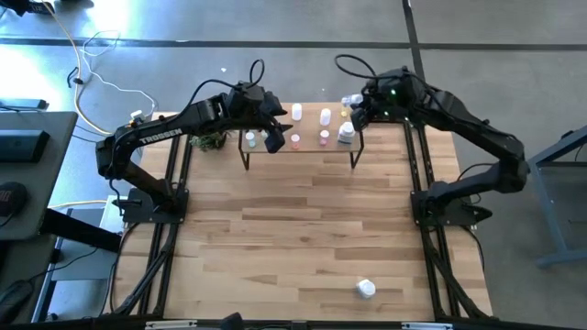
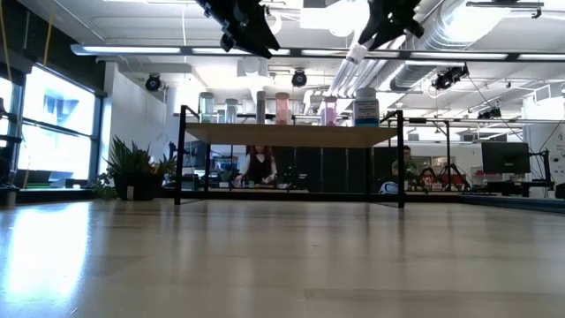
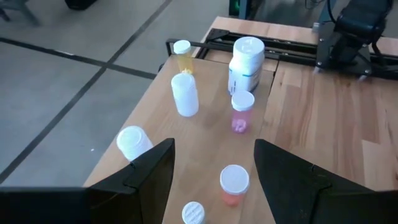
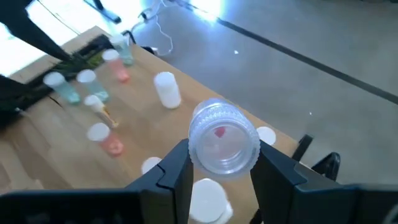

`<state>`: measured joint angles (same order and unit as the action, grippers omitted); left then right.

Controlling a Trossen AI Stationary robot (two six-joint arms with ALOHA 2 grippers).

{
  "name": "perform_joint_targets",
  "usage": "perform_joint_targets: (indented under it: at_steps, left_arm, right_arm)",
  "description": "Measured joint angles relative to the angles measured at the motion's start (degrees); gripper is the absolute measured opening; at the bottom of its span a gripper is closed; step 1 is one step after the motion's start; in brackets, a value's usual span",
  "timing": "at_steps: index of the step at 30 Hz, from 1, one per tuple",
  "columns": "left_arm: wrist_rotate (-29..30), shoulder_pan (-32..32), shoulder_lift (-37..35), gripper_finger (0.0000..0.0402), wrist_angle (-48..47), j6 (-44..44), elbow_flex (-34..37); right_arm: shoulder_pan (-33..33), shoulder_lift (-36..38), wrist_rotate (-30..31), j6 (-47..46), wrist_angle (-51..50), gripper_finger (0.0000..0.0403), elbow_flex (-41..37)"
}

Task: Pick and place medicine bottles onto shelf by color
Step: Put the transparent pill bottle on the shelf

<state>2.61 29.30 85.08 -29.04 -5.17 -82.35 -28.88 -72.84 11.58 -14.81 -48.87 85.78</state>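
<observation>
Light-wood table [image 1: 303,229] on a grey floor, seen from above, with an open-plan room behind it in the low view. The shelf [image 1: 303,147], a narrow wooden board on black legs, stands near the table's far edge and carries the medicine bottles: white, pink, green and orange ones, and a larger white bottle with a blue label [image 3: 245,65] toward the right end. A small green plant [image 1: 209,140] sits just left of the shelf. One white bottle [image 1: 366,290] lies alone near the front edge of the table, well apart from the rest.

Left gripper [image 3: 214,168]: raised above the left part of the shelf, fingers spread apart with nothing between them; a pink bottle with a white cap [image 3: 234,185] stands on the board below the gap.

Right gripper [image 4: 221,165]: raised above the right end of the shelf, fingers closed on a clear bottle [image 4: 222,135], which shows red at its centre. In the low view this bottle hangs tilted, clear of the bottles on the shelf below it
</observation>
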Motion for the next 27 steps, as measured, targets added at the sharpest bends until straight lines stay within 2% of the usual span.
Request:
perform_joint_targets:
  at_steps: [9, 19, 27]
  left_arm:
    - [4.8, 0.0, 0.0, 0.0211, 0.0, 4.3, 0.0]
    - [9.2, -0.02, 0.0, 0.0211, 0.0, 8.49, 0.0]
    - [10.07, 0.0, 0.0, 0.0211, -0.02, 12.07, 0.0]
  right_arm:
    - [-7.51, -3.72, -8.94, 5.85, -0.18, 0.012, 0.0]
    - [-13.64, -4.89, -14.91, 9.53, -1.48, 0.012, 0.06]
    - [-13.52, -9.18, -16.1, 12.56, -8.56, 0.012, 10.9]
